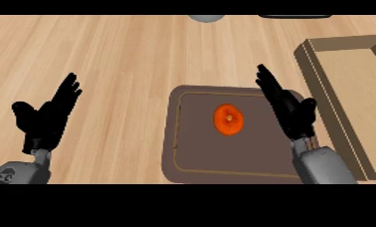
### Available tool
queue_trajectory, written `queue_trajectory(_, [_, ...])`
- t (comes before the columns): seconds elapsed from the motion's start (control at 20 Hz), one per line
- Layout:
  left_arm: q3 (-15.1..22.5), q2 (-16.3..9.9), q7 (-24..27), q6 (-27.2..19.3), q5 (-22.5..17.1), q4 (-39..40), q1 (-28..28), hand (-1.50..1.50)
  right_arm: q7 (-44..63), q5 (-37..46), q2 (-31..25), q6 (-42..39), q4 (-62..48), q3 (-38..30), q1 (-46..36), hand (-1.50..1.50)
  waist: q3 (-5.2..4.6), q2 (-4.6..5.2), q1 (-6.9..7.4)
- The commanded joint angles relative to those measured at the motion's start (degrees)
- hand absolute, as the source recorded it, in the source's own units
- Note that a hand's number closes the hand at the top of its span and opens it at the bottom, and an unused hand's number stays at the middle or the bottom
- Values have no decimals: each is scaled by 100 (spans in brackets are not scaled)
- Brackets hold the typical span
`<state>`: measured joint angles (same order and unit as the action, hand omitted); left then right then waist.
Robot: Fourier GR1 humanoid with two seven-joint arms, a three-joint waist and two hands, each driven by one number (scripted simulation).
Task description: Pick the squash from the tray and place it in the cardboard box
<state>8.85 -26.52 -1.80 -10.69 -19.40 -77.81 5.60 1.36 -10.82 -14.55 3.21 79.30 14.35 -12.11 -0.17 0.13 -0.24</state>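
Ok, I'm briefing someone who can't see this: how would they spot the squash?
Find the brown tray on the wooden counter, left of the cardboard box. The squash lies near its middle, just left of the right hand. It is the only orange, round thing there.

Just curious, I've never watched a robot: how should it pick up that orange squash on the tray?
Probably from above with the right hand, fingers round the squash's rounded sides. It sits alone mid-tray, so nothing blocks its sides.
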Motion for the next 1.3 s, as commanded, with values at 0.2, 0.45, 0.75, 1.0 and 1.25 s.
queue_trajectory(0.2, [194,-571,580,242,723,-522,483,0,332,1258,-652,2096,1426,-990,-394,-150,-33,-332,-632])
queue_trajectory(0.45, [412,-619,683,476,818,-882,511,0,1572,2706,-1384,2878,1990,-828,454,-150,-35,-238,-630])
queue_trajectory(0.75, [515,-604,870,665,906,-939,526,0,2771,4524,-2026,2428,3458,124,1232,-150,-28,-120,-318])
queue_trajectory(1.0, [503,-570,722,682,942,-988,685,0,4437,5396,-2283,1156,4631,694,1331,-150,-24,-83,-218])
queue_trajectory(1.25, [676,-409,772,767,1002,-977,734,0,5878,5434,-2211,-511,4717,1486,732,-150,-28,-20,56])
